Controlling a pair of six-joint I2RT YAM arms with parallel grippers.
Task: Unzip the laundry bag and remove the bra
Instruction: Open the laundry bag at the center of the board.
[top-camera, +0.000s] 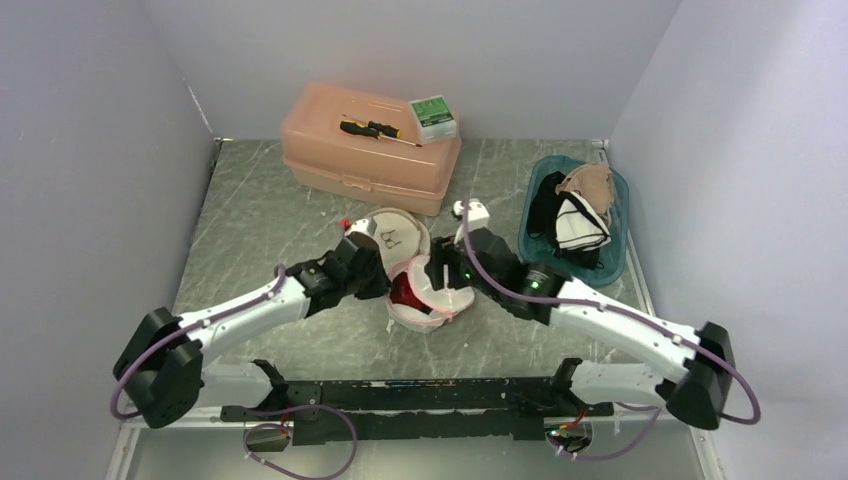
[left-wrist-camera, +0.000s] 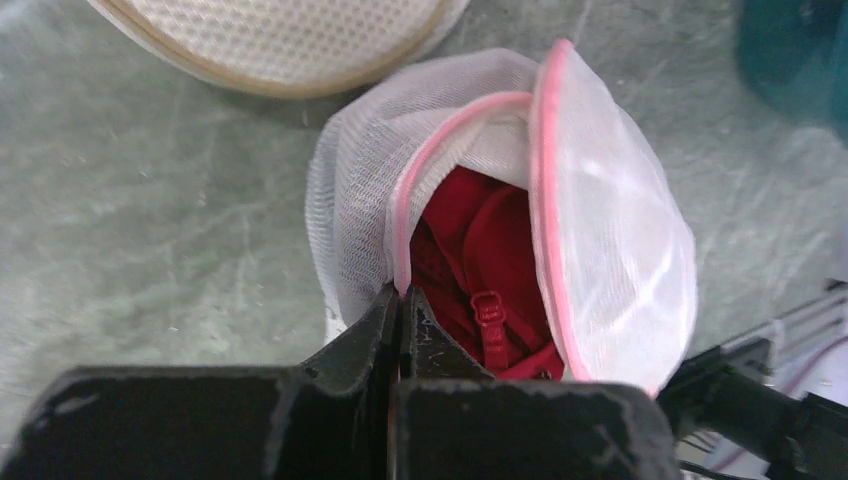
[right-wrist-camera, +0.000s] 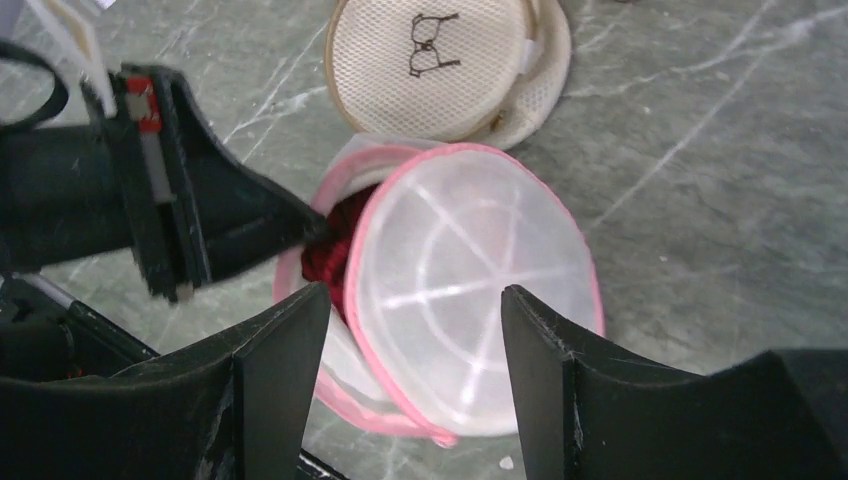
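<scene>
The laundry bag (top-camera: 424, 300) is a round white mesh case with pink trim, lying open in the middle of the table. Its lid (right-wrist-camera: 470, 290) stands tilted up, and the red bra (left-wrist-camera: 480, 250) shows inside the gap. My left gripper (left-wrist-camera: 402, 295) is shut on the pink rim of the bag's lower half, right beside the bra. In the top view it (top-camera: 385, 285) comes in from the left. My right gripper (right-wrist-camera: 415, 292) hangs open over the lid, one finger to each side, holding nothing.
A cream mesh bag (right-wrist-camera: 430, 60) with a bra drawing lies just behind the laundry bag. At the back a peach box (top-camera: 370, 150) carries a screwdriver (top-camera: 375, 129) and a small green box (top-camera: 433, 115). A teal basin (top-camera: 618, 225) of clothes sits at the right.
</scene>
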